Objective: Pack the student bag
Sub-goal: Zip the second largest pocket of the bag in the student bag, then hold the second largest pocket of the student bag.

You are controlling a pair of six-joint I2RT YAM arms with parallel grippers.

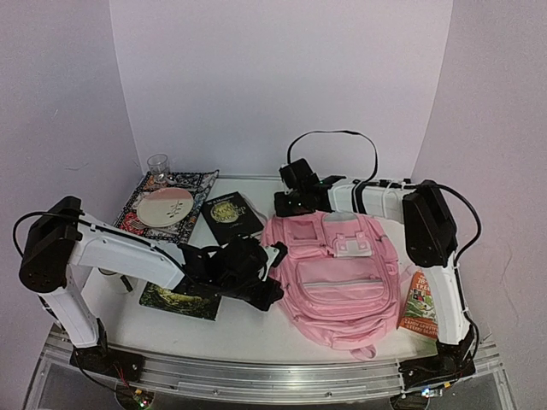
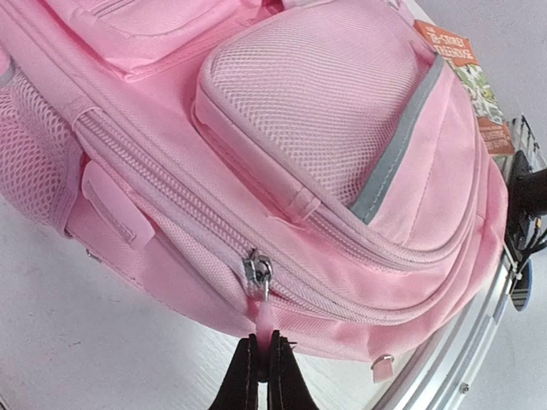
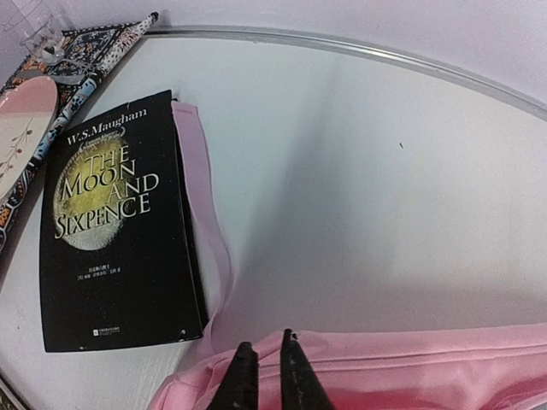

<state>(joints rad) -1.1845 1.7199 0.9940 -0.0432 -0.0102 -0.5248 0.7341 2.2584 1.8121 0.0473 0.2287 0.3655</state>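
The pale-pink student bag (image 1: 342,273) lies flat at centre right, front pockets up. It also fills the left wrist view (image 2: 342,154). My left gripper (image 1: 272,256) is at the bag's left side, shut on the pink pull tab (image 2: 264,318) of a metal zip slider (image 2: 256,272); its tips show in the left wrist view (image 2: 261,352). My right gripper (image 1: 287,202) is at the bag's far left corner. In the right wrist view (image 3: 265,359) its fingers are nearly together, pinching pink fabric at the bag's top edge (image 3: 410,367).
A black book, "The Moon and Sixpence" (image 1: 231,213) (image 3: 115,222), lies left of the bag beside a pink strap (image 3: 201,196). A plate (image 1: 167,207) on a patterned mat (image 1: 195,183) and a glass (image 1: 157,166) are far left. A dark book (image 1: 179,301) and an orange booklet (image 1: 419,307) lie near the front rail (image 1: 256,376).
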